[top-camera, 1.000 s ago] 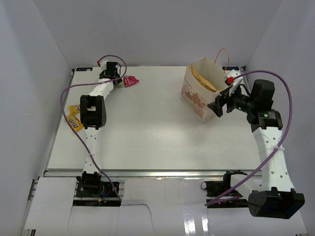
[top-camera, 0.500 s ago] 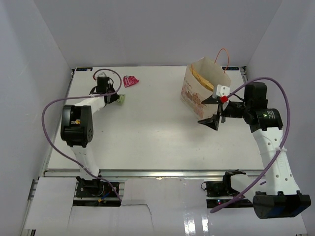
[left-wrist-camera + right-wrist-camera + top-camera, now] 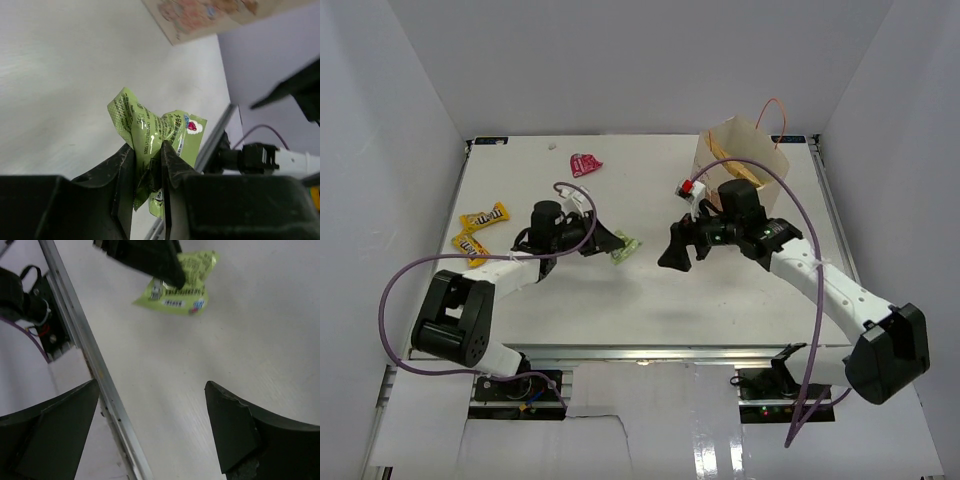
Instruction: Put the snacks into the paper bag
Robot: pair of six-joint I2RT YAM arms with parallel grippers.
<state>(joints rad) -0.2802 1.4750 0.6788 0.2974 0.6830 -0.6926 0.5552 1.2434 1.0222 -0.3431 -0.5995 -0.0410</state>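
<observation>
the top view hangs high above and well back from the pale green packet (image 3: 625, 249), looking down over the whole table (image 3: 650, 200). the left wrist view sits right at that packet, facing past it to the paper bag (image 3: 200, 15). the right wrist view looks down on the packet from nearby; all three share it.

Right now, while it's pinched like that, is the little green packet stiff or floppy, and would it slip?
Probably floppy: the green packet is creased and folded where the left end effector pinches it. Likely light too, since it looks thin and flat. Its wrapper shows shiny highlights, so it may be slippery and could slide out of a loose pinch.
</observation>
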